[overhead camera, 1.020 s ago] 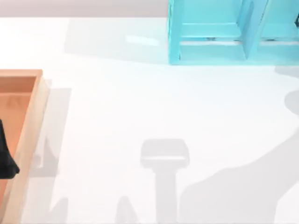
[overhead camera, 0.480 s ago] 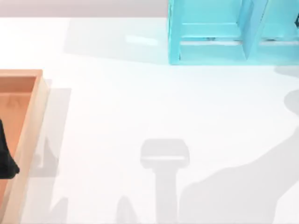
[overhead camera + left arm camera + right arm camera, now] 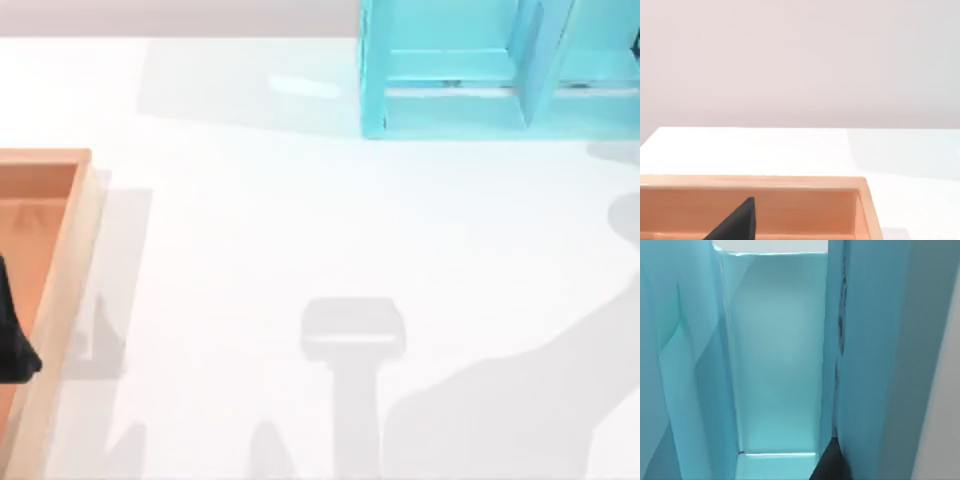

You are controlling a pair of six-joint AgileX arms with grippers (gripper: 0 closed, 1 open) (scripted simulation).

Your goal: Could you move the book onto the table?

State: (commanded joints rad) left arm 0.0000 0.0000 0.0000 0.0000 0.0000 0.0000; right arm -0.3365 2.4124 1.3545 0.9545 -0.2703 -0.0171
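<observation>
The darker teal-blue slab standing upright is a wall of the cyan shelf unit [image 3: 775, 355]; no book can be made out. In the top view a divider sits between two compartments of the shelf unit [image 3: 450, 60] at the back right. One black fingertip of my right gripper [image 3: 830, 466] shows in front of the shelf's wall, deep in the shelf. My left gripper [image 3: 12, 330] hangs over the wooden tray at the left edge, with one dark finger [image 3: 735, 224] showing. The white table [image 3: 320, 230] stretches between them.
An orange-brown wooden tray [image 3: 50, 260] lies along the table's left edge, and its rim [image 3: 755, 181] shows from the left wrist. The right arm casts a broad shadow [image 3: 520, 410] over the front right of the table.
</observation>
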